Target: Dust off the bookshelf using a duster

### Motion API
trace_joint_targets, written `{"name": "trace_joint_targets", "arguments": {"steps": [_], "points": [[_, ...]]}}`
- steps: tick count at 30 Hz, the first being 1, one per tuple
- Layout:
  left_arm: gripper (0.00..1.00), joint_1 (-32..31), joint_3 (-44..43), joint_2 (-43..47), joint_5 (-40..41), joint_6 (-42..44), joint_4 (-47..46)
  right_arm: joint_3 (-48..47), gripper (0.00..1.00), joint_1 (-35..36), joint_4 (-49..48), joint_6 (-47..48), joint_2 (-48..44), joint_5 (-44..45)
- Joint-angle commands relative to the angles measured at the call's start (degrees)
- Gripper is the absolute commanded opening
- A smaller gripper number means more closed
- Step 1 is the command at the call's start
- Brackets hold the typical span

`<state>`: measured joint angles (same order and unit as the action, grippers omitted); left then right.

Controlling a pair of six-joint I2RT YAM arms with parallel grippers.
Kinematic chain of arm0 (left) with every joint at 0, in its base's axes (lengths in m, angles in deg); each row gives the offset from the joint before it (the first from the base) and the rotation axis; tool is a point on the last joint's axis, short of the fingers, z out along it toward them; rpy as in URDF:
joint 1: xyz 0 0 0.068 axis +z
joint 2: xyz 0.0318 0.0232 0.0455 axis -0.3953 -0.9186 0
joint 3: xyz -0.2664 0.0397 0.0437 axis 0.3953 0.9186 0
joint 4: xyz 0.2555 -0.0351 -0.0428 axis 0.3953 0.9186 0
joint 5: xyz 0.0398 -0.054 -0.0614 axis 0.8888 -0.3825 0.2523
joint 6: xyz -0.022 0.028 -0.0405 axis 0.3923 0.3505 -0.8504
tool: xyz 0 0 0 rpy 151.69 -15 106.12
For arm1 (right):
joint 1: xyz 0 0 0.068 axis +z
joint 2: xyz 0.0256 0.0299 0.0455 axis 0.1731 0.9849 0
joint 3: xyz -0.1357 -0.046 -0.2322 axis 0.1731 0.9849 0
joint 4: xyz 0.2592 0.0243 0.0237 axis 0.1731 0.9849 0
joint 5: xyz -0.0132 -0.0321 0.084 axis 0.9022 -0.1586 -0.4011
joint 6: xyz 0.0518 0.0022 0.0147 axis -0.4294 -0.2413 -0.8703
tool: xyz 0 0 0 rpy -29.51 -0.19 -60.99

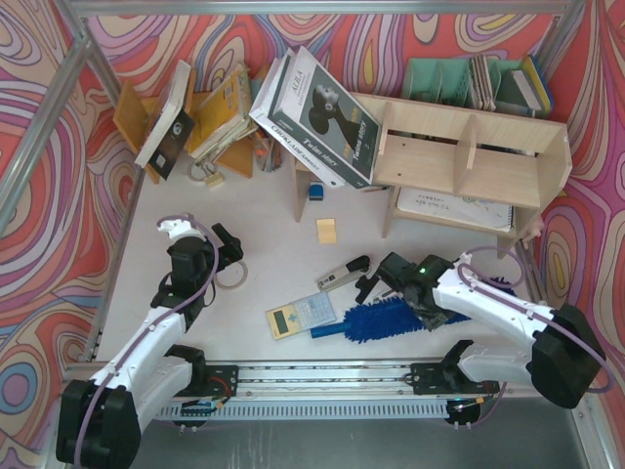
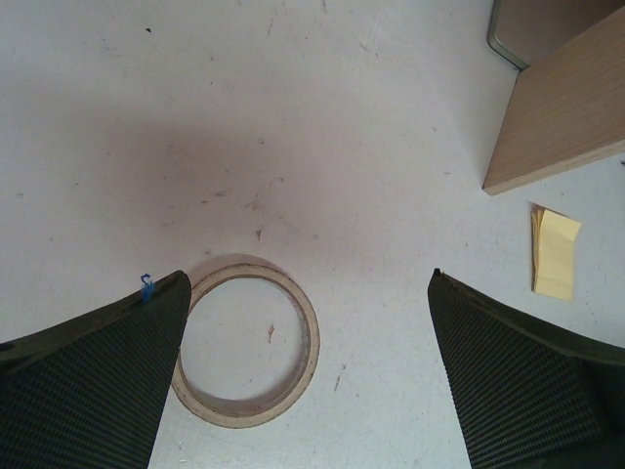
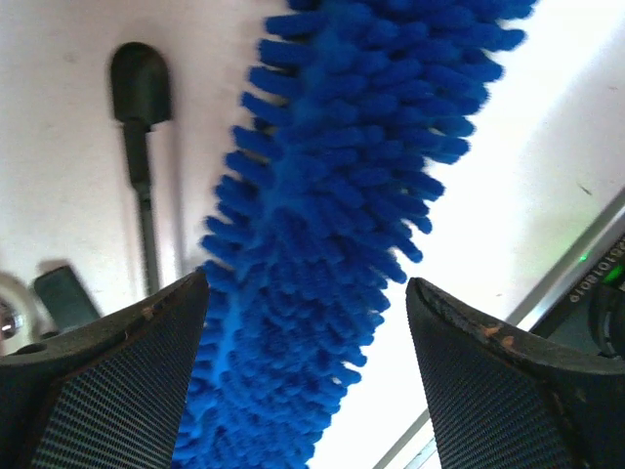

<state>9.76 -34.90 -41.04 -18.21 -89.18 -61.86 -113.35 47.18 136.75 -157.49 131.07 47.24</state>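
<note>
Pale plywood bookshelf [image 1: 459, 122]: white booklet [image 1: 454, 208] in bottom compartment.

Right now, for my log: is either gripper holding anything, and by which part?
Nothing is held. The right gripper stands open astride the duster at its fluffy head; the left gripper is open over a tape ring.

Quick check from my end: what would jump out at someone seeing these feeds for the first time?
The bright-blue duster lies on the table near the front edge, between the open jaws of the right tool. Behind it, back right, stands the pale bookshelf, with big books leaning at its left end.
</note>
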Motion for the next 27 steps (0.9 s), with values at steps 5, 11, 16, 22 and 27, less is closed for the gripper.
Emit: {"name": "trace_joint_targets", "arguments": {"steps": [5, 11, 16, 22, 27], "points": [[0.99, -0.2, -0.8, 0.0, -0.4, 0.0, 0.2, 7.3, 0.77, 0.4, -1.5, -3.6, -3.4, -3.9], [0.98, -0.2, -0.7, -0.6, -1.2, 0.2, -0.2, 9.5, 0.77, 0.4, -5.8, -2.4, -4.0, -3.5], [0.98, -0.4, -0.8, -0.9, -3.1, -0.1, -0.6, 10.9, 0.77, 0.4, -11.6, 1.2, -4.3, -2.3], [0.98, -7.5, -3.7, -1.6, -2.1, -2.2, 1.0, 12.1, 0.75, 0.3, -14.3, 0.3, -1.3, -2.8], [0.98, -17.6, -8.1, -4.3, 2.0, -1.8, 4.2, 12.8, 0.72, 0.3, -13.6, -2.1, -0.1, -1.8]]}}
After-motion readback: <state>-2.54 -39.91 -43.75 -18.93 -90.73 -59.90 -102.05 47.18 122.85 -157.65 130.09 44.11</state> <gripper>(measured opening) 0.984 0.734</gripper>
